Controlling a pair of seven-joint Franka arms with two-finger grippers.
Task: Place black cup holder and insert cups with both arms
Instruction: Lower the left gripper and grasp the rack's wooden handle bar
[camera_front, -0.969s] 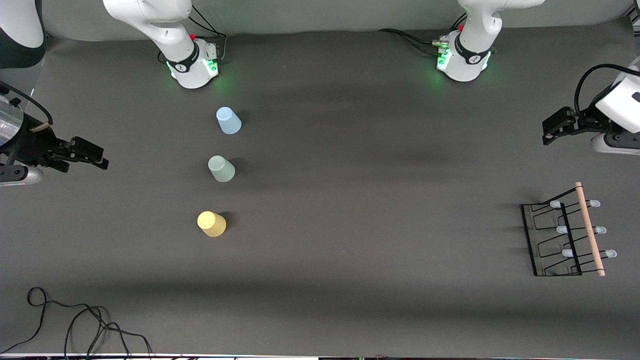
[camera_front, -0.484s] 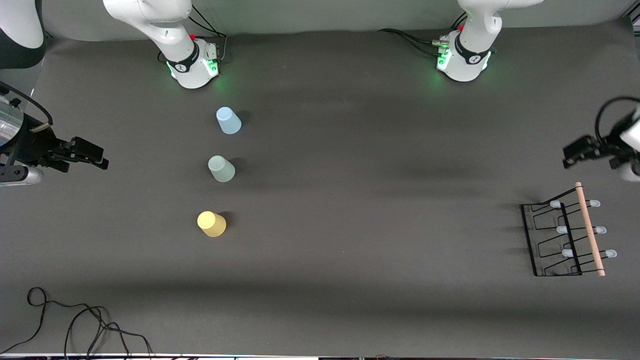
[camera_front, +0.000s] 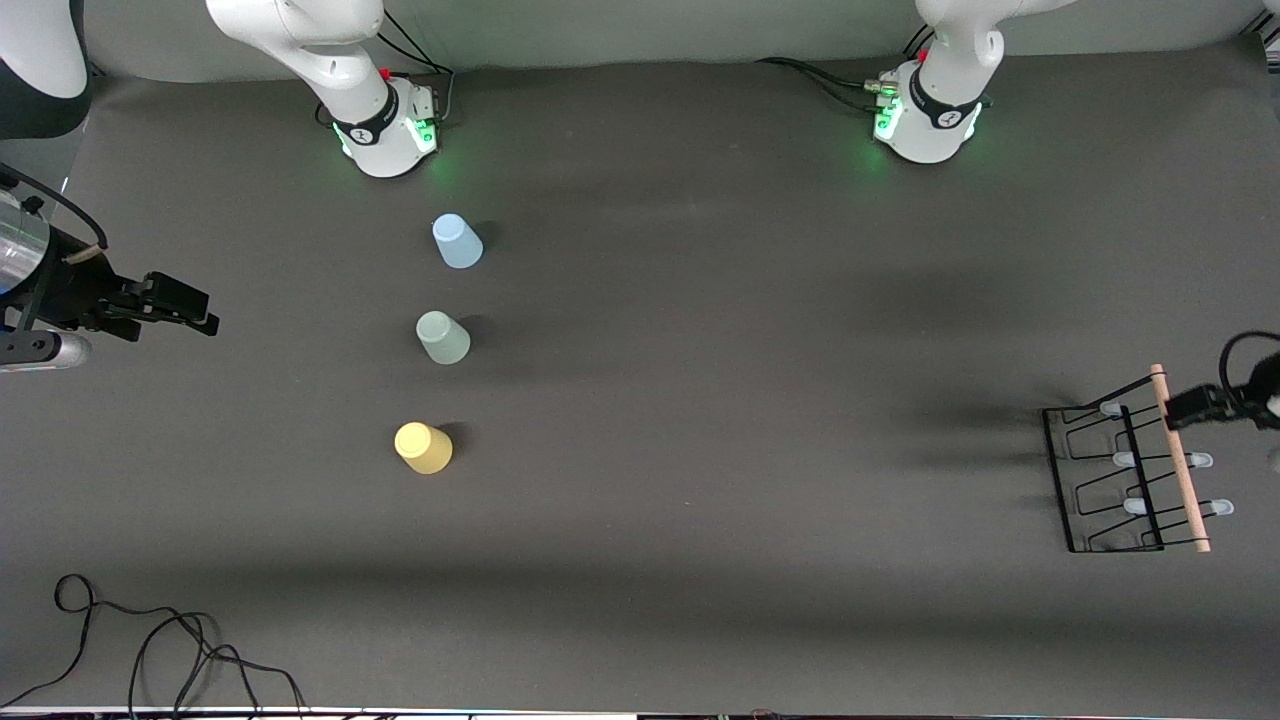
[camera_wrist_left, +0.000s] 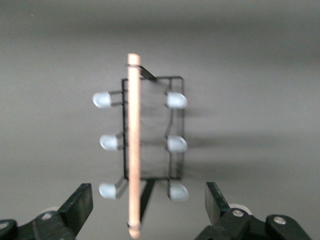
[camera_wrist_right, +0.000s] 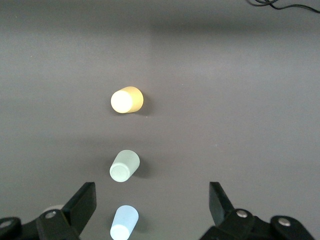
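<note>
The black cup holder (camera_front: 1105, 480) stands at the left arm's end of the table, its wooden rod handle (camera_front: 1180, 460) on top. My left gripper (camera_front: 1190, 407) hangs open and empty over the rod's end toward the bases. In the left wrist view the holder (camera_wrist_left: 175, 125) and its rod (camera_wrist_left: 133, 145) lie between the open fingers of that gripper (camera_wrist_left: 148, 200). The light blue cup (camera_front: 457, 242), mint cup (camera_front: 443, 337) and yellow cup (camera_front: 424, 447) stand in a row. My right gripper (camera_front: 180, 305) waits open beside them. The right wrist view shows yellow (camera_wrist_right: 127, 100), mint (camera_wrist_right: 124, 165) and blue (camera_wrist_right: 124, 222) cups below the gripper (camera_wrist_right: 150, 200).
A loose black cable (camera_front: 150, 640) lies coiled at the near corner toward the right arm's end. The arm bases (camera_front: 385, 130) stand along the table's edge away from the front camera, with cables (camera_front: 830, 85) beside the left arm's base.
My left gripper has swung down from beside the table's end to over the holder's rod. The right arm, cups and holder have not moved.
</note>
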